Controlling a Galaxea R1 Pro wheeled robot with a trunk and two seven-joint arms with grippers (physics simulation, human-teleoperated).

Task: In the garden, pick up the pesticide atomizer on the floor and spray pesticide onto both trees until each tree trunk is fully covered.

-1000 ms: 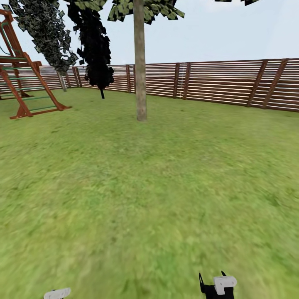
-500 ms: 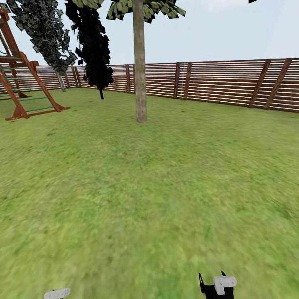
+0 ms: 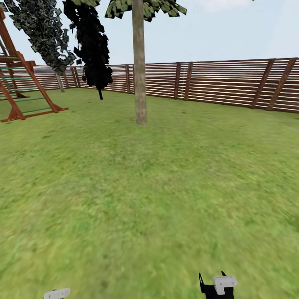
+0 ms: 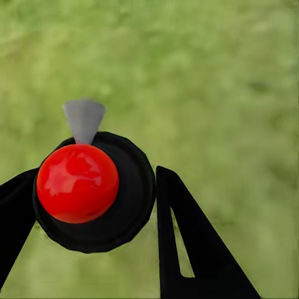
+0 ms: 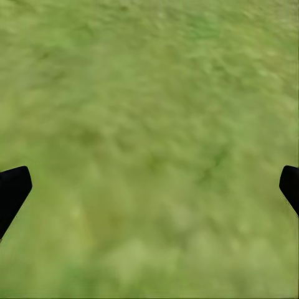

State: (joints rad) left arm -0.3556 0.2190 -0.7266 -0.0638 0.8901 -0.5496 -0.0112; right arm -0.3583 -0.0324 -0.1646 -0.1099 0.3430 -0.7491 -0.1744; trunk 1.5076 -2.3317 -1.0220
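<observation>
- Left pincer (image 4: 93,205): fingers (image 4: 187,243) clamped on the atomizer (image 4: 93,190), seen from above in left wrist view: red round cap on a black round body, grey nozzle sticking out from the rim. Grass blurred below it.
- In head view just a white bit of the left arm (image 3: 57,293) shows at the bottom edge; atomizer not visible there.
- Right pincer (image 5: 149,187): fingers wide apart, only the black tips (image 5: 12,190) at either side of right wrist view, nothing between them but grass.
- In head view the right arm (image 3: 218,285) sits at the bottom edge, white block w/ black parts.
- Trunk (image 3: 139,62): straight, beige-grey, stands upright on the lawn (image 3: 149,199) well ahead of the robot, a bit left of centre; crown (image 3: 145,7) cut off by the top edge.
- 2nd tree w/ grey-green crown (image 3: 41,29) far left by the fence (image 3: 216,83); thin trunk low down near the slats.
- Black conifer (image 3: 92,45) between the two, nearer the fence.
- Red-brown wooden play frame (image 3: 20,87) at the far-left edge of the lawn.
- Fence runs across the far side, brown slats w/ slanted posts.
</observation>
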